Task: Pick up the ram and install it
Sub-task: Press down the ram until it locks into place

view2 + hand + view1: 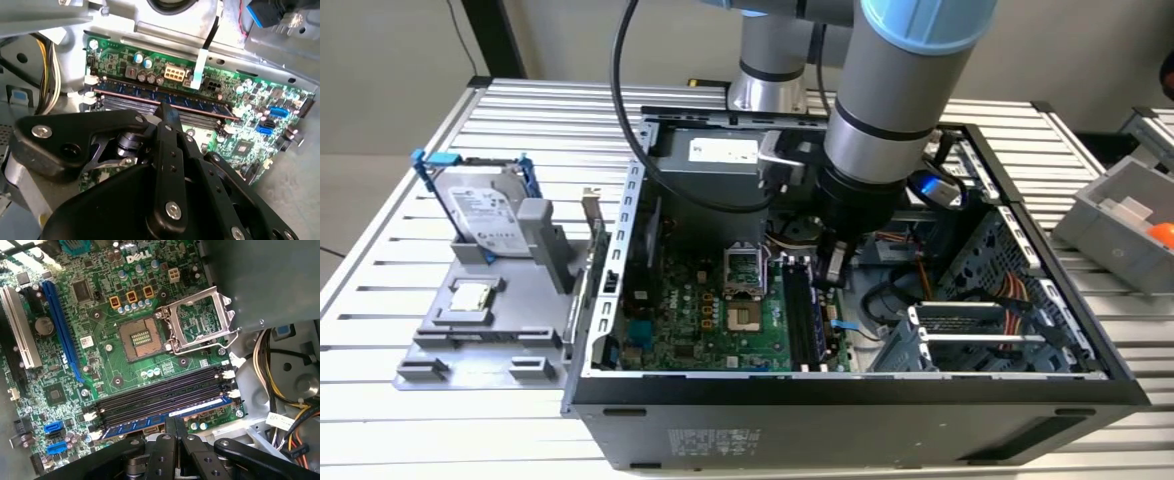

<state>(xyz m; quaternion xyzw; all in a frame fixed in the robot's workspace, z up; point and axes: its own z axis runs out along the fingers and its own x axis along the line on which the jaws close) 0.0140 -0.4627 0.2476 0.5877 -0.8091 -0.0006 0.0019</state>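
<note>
The ram is a long dark blue stick standing on edge in the memory slot nearest the case's drive bays. Its blue face and thin upper edge show above the slot in both wrist views, running across the board. My gripper hangs straight over the stick's middle, fingers shut together, with the fingertips at its top edge. I cannot tell whether they touch it. In the exterior view the gripper reaches down into the open computer case over the slots, with the ram below it.
Empty black memory slots lie beside the ram, and the open processor socket is further along the board. Yellow and black cables crowd the case wall. Outside the case, a grey holder carries a hard drive and a processor chip.
</note>
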